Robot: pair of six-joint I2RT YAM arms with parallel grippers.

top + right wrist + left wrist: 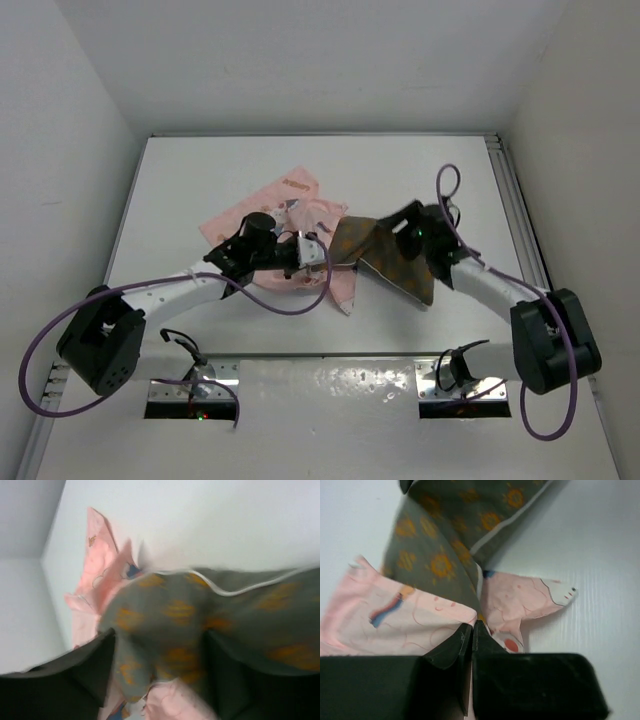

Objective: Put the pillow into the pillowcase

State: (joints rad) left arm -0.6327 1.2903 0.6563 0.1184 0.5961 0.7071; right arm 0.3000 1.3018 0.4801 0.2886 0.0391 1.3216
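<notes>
If you start at the near edge in the top view, your left gripper (322, 257) sits left of centre on the table (420, 165). Your right gripper (402, 236) is right of centre, a bit farther out. The pillow (382, 262) lies between them, creased rather than flat. Its long axis runs roughly across the table. The left end butts up against the pillowcase (228, 226) at the left fingertips, and the right end is kinked, with one corner pointing toward the near right. The pillowcase is bunched up and spreads off to the left and the far side.

The left wrist cam gives you what the top view hides. The left gripper (472, 630) is clamped tight, pinching pink pillowcase (395, 615) cloth at the tips. The pillow (440, 555) narrows down between two pink flaps just beyond, its pale piping running up to the right.

The right wrist cam is blurry. The fingers (75, 675) stand wide apart with the pillow (175, 610) bulging between them, but honestly you can't tell if they're squeezing it or just loose around it. The pillowcase (97, 555) shows beyond, on the left.
</notes>
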